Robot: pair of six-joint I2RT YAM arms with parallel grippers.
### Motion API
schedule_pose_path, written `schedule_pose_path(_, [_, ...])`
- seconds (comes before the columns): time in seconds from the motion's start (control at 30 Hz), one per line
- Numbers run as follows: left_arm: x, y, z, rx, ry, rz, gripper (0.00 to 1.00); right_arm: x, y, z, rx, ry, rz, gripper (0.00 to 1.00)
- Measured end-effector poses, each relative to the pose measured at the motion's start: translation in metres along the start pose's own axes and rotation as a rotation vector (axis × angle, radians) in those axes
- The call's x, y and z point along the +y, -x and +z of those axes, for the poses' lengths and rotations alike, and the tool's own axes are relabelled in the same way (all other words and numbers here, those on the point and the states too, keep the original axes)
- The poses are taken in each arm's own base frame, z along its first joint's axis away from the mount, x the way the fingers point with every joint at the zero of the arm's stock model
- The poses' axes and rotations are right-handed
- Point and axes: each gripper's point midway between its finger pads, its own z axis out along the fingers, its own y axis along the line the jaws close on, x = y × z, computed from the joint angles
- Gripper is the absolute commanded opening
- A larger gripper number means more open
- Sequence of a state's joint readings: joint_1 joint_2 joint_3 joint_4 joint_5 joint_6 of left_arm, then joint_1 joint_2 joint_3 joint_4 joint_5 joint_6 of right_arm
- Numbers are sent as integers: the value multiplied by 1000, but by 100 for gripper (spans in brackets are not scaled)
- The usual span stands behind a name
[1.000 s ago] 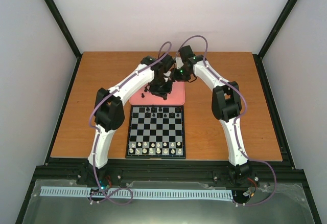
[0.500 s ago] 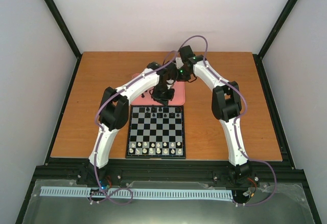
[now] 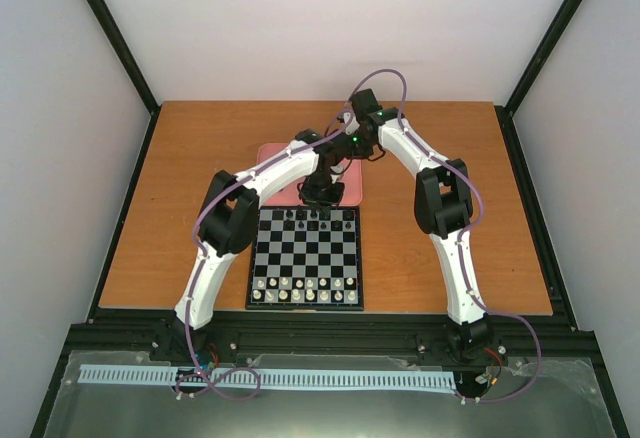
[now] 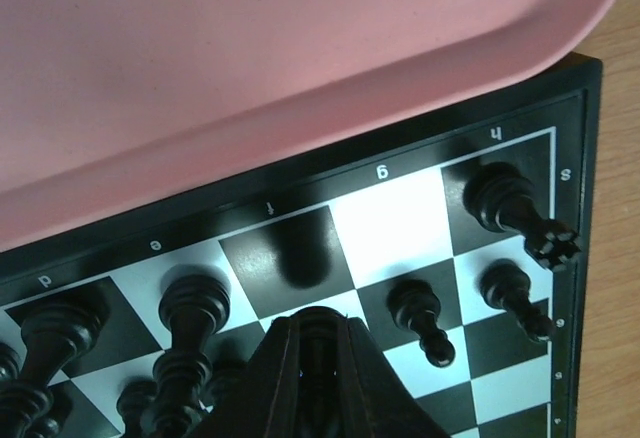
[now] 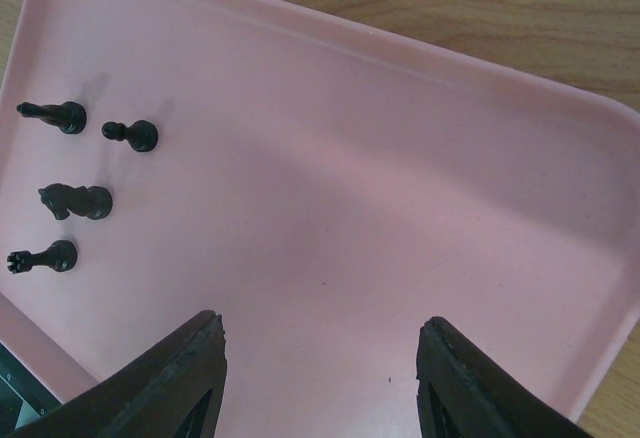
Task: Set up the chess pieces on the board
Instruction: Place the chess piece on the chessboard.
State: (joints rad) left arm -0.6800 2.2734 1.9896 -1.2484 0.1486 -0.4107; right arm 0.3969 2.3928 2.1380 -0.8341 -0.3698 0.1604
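Two arms (image 3: 265,170) meet over the tray (image 3: 350,190)/board (image 3: 305,258) seam. L wrist: left gripper (image 3: 322,194) pinches black piece (image 4: 318,320) above board's far rows, rim close. R wrist: right gripper (image 5: 320,343) fingers wide over tray; four pcs (image 5: 75,201) near its edge.

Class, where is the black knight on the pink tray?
Right wrist view: the small black knight chess piece sits by the rectangular pink tray's left edge, between a black pawn above and a black crowned piece below.

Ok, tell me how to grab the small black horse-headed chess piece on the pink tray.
Pinch the black knight across its head, coming down from above with the open right gripper; it seems to stand upright, with bare pink tray on both sides.
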Motion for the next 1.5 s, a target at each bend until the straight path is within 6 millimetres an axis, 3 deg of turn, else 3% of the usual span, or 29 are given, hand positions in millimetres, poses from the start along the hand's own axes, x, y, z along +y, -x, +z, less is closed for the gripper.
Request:
schedule_pose_path(0.87, [9,14,15,-44,52,-6,2,-1,-4,2,10,-1,-3,53])
schedule_pose_path(1.5, [9,13,16,-44,54,-6,23,-1,-4,2,10,3,-3,53])
